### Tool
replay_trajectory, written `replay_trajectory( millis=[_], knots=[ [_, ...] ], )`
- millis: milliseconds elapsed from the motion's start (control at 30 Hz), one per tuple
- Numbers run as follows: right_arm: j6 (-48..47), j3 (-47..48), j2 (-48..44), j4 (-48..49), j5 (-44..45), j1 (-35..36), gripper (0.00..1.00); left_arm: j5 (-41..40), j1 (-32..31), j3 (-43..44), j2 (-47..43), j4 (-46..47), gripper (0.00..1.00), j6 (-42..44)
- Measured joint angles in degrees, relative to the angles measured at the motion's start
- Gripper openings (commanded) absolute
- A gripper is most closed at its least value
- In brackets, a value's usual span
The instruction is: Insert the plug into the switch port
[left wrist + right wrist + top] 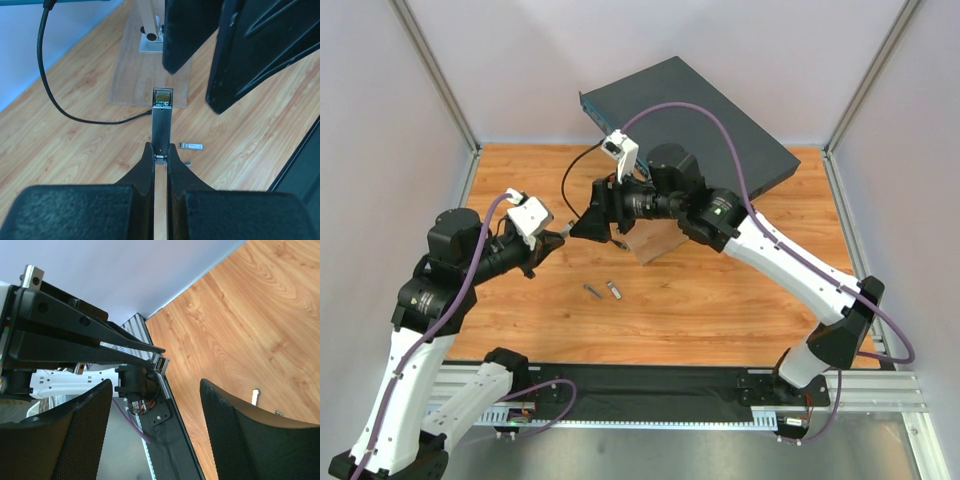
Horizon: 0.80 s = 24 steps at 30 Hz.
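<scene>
Pale walls (pixel 380 200) close in a wooden table (pixel 720 300), and the switch (pixel 705 115) lies askew at its far edge, one corner raised. Well in front of the switch, the left gripper (pixel 160 150) is pressed tight on the rear end of the plug (pixel 162 122), a slim silver module, so its connector end sticks out free, which looks to me like an offer to the other arm. The right gripper (pixel 156 385) faces it from the switch's side, fingers spread with nothing between them, seemingly lined up to take the plug for the reach to the ports, while two small spare pieces (pixel 614 289) lie farther from the switch.
</scene>
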Motion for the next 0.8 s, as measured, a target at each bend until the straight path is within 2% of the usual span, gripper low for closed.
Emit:
replay_trajectory(
  millis=[233, 333, 367, 400, 433, 500, 533, 567, 600, 667, 700, 800],
  knots=[
    [4.1, 0.8, 3.0, 1.4, 0.3, 0.3, 0.62, 0.9, 0.0, 0.0, -0.1, 0.0, 0.0, 0.5],
    [5.6, 0.8, 4.0, 2.3, 0.0, 0.6, 0.46, 1.0, 0.0, 0.0, -0.1, 0.0, 0.0, 0.6],
    [6.1, 0.8, 4.4, 2.5, -0.2, 0.6, 0.36, 1.0, 0.0, 0.0, -0.1, 0.0, 0.0, 0.7],
    [6.4, 0.8, 4.7, 2.8, -0.4, 0.7, 0.31, 1.0, 0.0, 0.0, -0.1, 0.0, 0.0, 0.7],
    [6.8, 0.8, 5.0, 3.0, -0.7, 0.7, 0.21, 1.1, 0.0, 0.0, -0.1, 0.0, 0.0, 0.7],
    [7.6, 0.8, 5.4, 3.5, -1.5, 0.7, 0.11, 0.9, -0.1, 0.0, -0.1, -0.2, 0.0, 0.7],
    [7.8, 0.8, 5.4, 3.7, -1.8, 0.7, 0.02, 1.0, -0.1, 0.0, 0.0, -0.3, 0.03, 0.7],
    [7.9, 0.8, 5.4, 3.7, -1.8, 0.7, 0.0, 1.0, -0.1, 0.0, 0.0, -0.3, 0.09, 0.9],
    [8.4, 0.8, 5.4, 3.7, -1.9, 0.6, 0.0, 1.1, -0.1, 0.0, 0.0, -0.3, 0.27, 1.1],
    [9.0, 0.8, 5.4, 3.8, -3.1, 0.0, 0.0, 1.3, -0.1, 0.0, -0.2, 0.2, 0.43, 1.3],
    [9.3, 0.8, 5.4, 4.1, -3.7, -0.5, 0.0, 1.4, -0.1, -0.1, -0.4, 0.3, 0.49, 1.4],
    [11.7, 0.0, 5.3, 6.4, -6.9, -3.0, 0.0, 1.2, -0.2, -2.6, -3.4, 2.7, 0.58, 1.0]
  ],
)
